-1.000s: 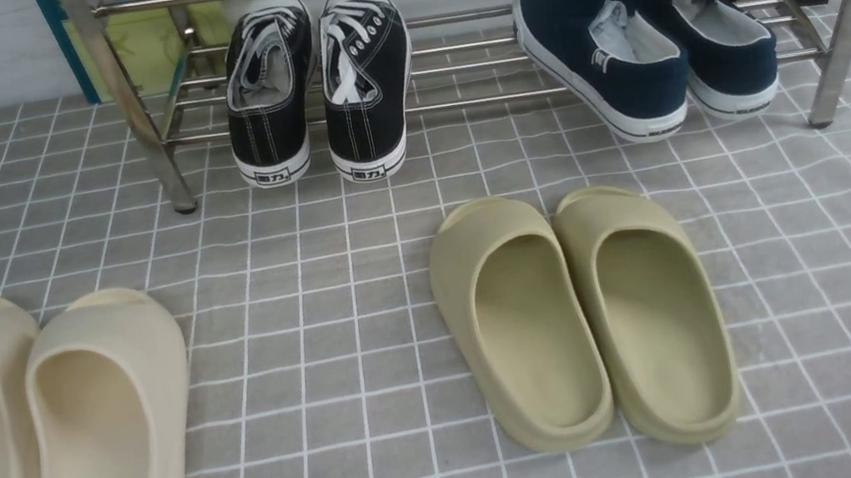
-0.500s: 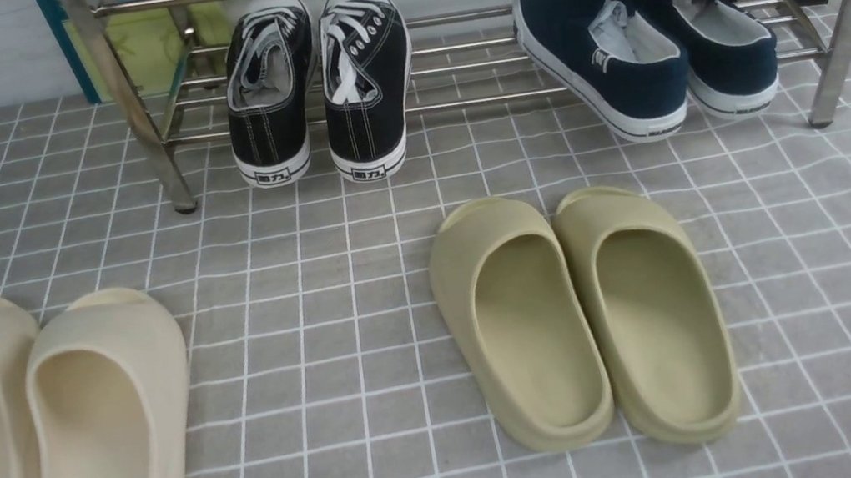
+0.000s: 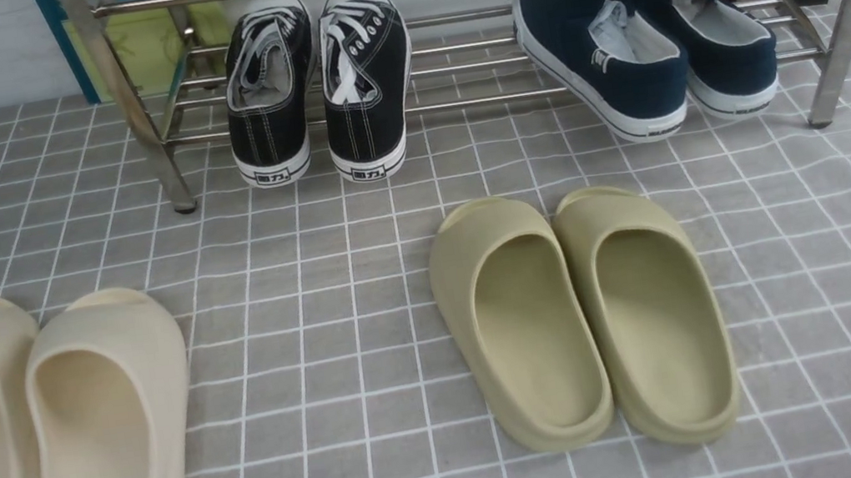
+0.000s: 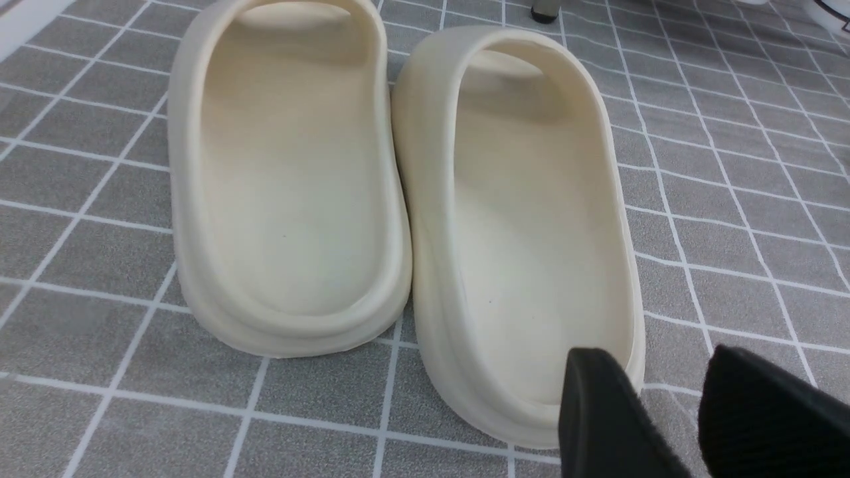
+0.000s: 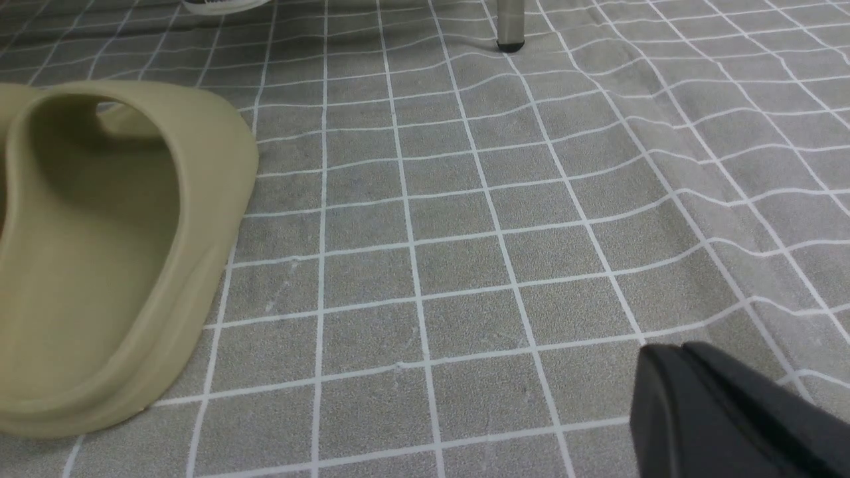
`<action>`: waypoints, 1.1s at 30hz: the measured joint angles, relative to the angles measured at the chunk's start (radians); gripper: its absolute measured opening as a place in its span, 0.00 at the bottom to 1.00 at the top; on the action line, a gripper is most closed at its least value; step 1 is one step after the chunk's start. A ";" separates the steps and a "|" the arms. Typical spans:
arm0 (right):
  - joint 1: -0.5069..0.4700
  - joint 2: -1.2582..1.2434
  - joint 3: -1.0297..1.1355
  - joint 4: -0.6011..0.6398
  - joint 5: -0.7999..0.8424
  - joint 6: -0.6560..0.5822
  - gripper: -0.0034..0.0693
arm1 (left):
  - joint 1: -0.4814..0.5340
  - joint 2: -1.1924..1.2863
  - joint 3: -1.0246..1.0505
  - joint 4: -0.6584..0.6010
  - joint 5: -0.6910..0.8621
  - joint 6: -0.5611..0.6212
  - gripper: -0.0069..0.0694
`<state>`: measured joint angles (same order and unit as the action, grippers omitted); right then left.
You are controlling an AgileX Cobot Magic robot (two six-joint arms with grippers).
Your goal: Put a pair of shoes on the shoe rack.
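On the lower bars of the shoe rack (image 3: 456,104), toward its right end in the front view, the pair of shoes (image 3: 641,42) is seen, toes inward and heels overhanging the front bar, the two touching side by side. Left of them on the same bars, well apart, the black lace-up sneakers (image 3: 318,86) are placed. On the grey checked cloth of the table (image 3: 315,289), the olive slippers (image 3: 581,317) are set in front of the rack and the cream slippers (image 3: 42,440) at the near left. No claw is shown clearly in this view.

From the left wrist view, the cream slippers (image 4: 398,199) are recorded side by side and touching. The left claw (image 4: 671,411) is seen above the heel of one slipper, its dark fingers (image 4: 597,411) parted with a gap between them, nothing held.

From the right wrist view, one olive slipper (image 5: 99,252) and a rack foot (image 5: 510,30) are recorded. Of the right claw (image 5: 717,411) only a dark corner is seen; its opening cannot be told.
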<state>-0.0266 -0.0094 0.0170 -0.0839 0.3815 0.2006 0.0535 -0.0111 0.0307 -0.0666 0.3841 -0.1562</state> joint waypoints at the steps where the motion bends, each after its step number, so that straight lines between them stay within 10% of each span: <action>1: 0.000 0.000 0.000 0.000 0.000 0.000 0.06 | 0.000 0.000 0.000 0.000 0.000 0.000 0.40; 33: 0.000 0.000 0.000 0.000 0.000 0.000 0.10 | 0.000 0.000 0.000 0.000 0.000 0.000 0.40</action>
<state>-0.0266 -0.0094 0.0170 -0.0839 0.3815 0.2006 0.0535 -0.0111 0.0307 -0.0666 0.3841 -0.1562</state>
